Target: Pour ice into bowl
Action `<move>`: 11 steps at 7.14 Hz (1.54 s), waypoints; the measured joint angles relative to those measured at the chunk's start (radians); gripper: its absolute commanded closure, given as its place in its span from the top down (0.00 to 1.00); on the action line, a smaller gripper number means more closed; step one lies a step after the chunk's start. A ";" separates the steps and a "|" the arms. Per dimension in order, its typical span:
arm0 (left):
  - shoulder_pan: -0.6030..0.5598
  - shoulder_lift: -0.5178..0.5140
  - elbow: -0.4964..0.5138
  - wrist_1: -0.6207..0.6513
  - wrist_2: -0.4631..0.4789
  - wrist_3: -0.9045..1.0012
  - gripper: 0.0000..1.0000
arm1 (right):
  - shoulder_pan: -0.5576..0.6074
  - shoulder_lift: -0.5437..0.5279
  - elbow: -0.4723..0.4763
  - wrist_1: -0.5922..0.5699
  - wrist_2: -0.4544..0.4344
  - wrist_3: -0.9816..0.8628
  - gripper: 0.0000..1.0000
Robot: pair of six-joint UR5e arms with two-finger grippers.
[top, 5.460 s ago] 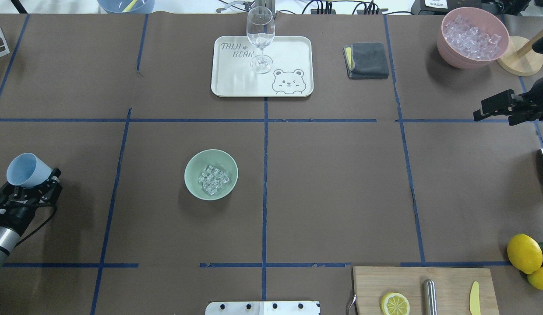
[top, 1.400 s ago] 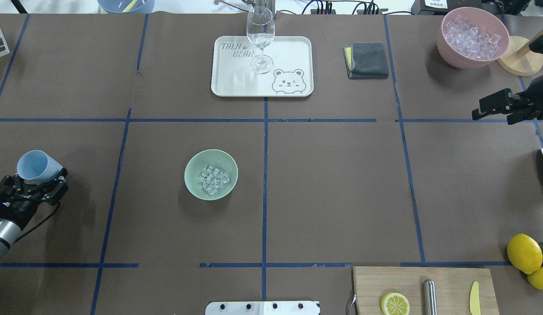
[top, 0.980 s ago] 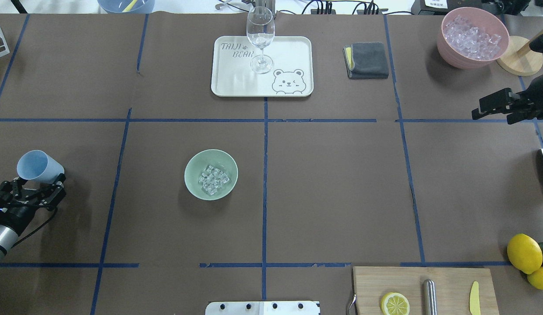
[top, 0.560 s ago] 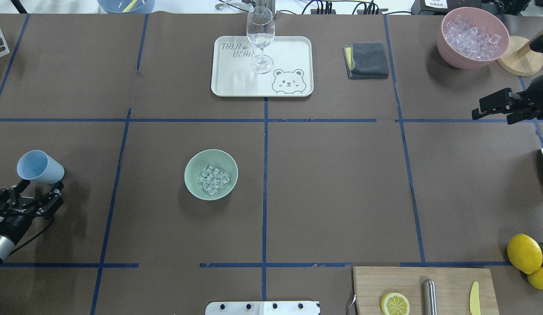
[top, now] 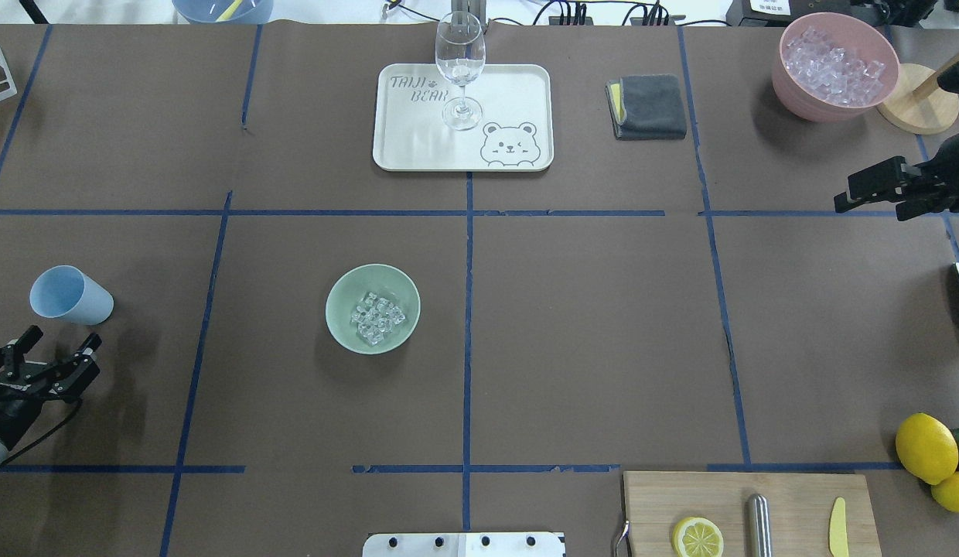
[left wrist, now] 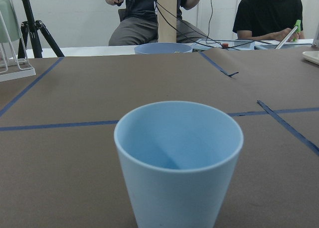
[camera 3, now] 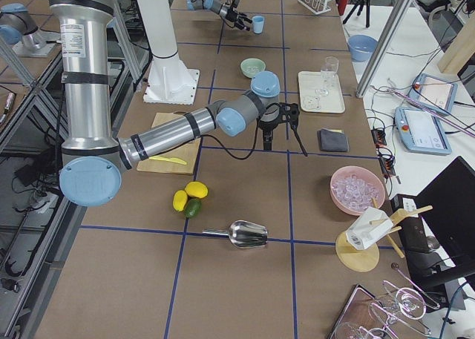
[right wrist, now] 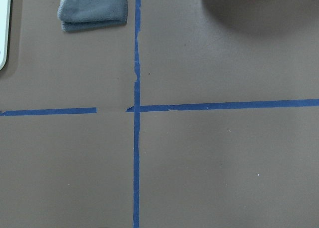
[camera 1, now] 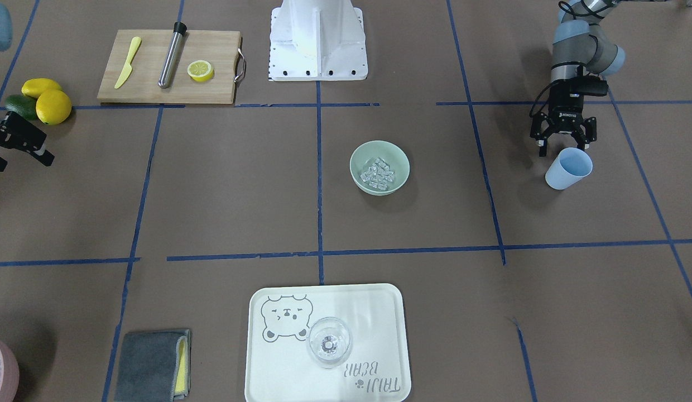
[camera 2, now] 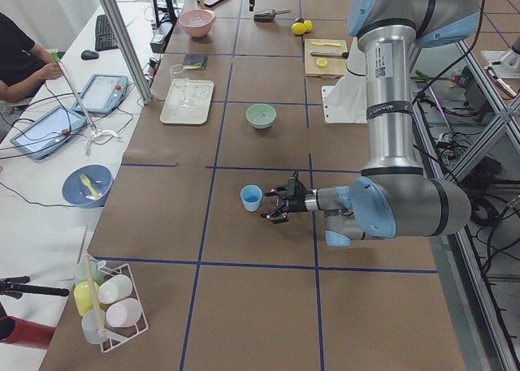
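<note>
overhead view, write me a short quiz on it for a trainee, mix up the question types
1. True or false: the left claw grips the blue cup.
2. What lies inside the green bowl? A ice. B a lemon slice. C nothing.
3. Fill in: the wine glass stands on the ___.

Key: 1 false, the claw is open and apart from the cup, which stands on the table. 2 A. 3 tray.
</note>
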 measured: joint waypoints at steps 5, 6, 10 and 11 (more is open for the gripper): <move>0.008 0.199 -0.033 -0.176 -0.087 0.017 1.00 | 0.000 -0.003 0.005 -0.001 0.002 0.001 1.00; 0.002 0.228 -0.073 -0.195 -0.123 0.043 1.00 | 0.000 -0.003 0.003 -0.001 0.000 0.001 1.00; -0.271 0.227 -0.124 -0.207 -0.426 0.252 1.00 | -0.007 0.029 0.002 0.002 0.000 0.045 1.00; -0.401 0.200 -0.121 -0.201 -0.550 0.334 1.00 | -0.026 0.059 0.000 0.005 -0.002 0.099 1.00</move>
